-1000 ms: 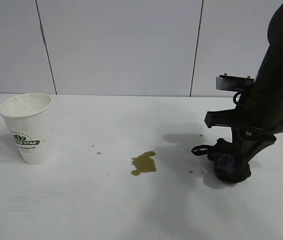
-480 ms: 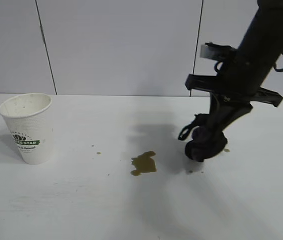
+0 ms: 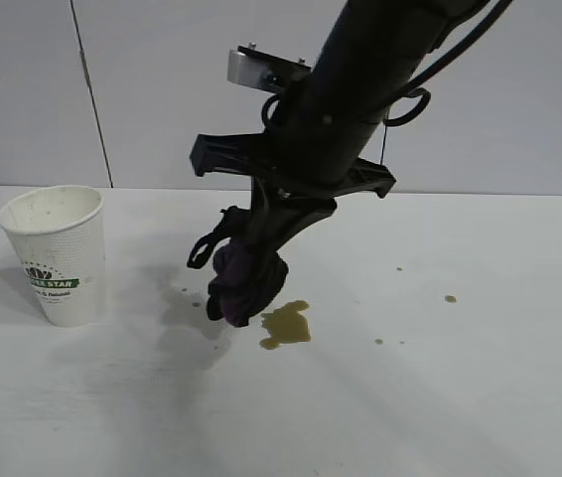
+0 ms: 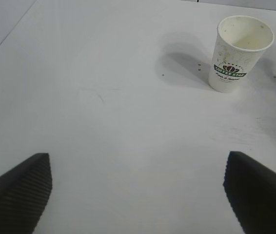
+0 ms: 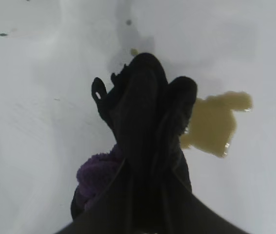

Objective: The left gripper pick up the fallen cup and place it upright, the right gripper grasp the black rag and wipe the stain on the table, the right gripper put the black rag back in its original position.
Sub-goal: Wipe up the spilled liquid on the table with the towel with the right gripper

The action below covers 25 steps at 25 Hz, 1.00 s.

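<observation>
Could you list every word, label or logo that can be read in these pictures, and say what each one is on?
"COFFEE STAR": on the green band of the cup, under a small emblem, read in the left wrist view.
"FEE STAR": the part of that band seen on the cup in the exterior view.
One smaller line under the band: too small to read.
No lettering shows on the black rag, the arms or the table.

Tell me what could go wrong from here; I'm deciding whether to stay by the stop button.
1. The black rag hangs above the table, just beside the stain; a straight drop from the right claw may miss part of it.
2. Wiping may smear the puddle wider.
3. Scattered droplets lie apart from the main stain and may be skipped.
</observation>
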Motion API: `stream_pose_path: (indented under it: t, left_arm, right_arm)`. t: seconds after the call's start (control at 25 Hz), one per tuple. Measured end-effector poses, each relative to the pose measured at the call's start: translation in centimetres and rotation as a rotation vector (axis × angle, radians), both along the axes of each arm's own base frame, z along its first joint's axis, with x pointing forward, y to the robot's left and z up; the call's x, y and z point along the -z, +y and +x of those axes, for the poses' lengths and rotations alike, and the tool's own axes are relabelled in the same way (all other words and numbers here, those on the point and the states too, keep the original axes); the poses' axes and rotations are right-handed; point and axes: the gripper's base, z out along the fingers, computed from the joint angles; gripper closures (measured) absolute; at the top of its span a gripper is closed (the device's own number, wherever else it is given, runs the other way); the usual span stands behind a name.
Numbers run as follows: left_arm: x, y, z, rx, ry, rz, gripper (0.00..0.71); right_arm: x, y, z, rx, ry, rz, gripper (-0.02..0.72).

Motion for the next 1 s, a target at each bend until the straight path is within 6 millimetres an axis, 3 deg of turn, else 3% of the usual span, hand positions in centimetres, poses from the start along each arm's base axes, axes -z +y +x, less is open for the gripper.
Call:
stream_pose_path:
  t: [0.12,0.4,0.64,1.0]
  left_arm:
    - [0.0,0.0,0.0,0.0,0.0,0.0,0.023]
    - [0.0,0.0,0.0,0.0,0.0,0.0,0.023]
    - [0.0,0.0,0.0,0.0,0.0,0.0,0.023]
    - [0.0,0.0,0.0,0.0,0.0,0.0,0.023]
  right_arm:
    - [1.0,0.2,0.4,0.014,-0.006,-0.009,0.663]
    - [6.0,0.7,1.0,0.029,0.085,-0.066,0.663]
    - [6.5,0.3,0.8,-0.002,0.098,-0.126,0.663]
    - [6.9,-2.2,1.1,0.015,0.063,-0.412,0.663]
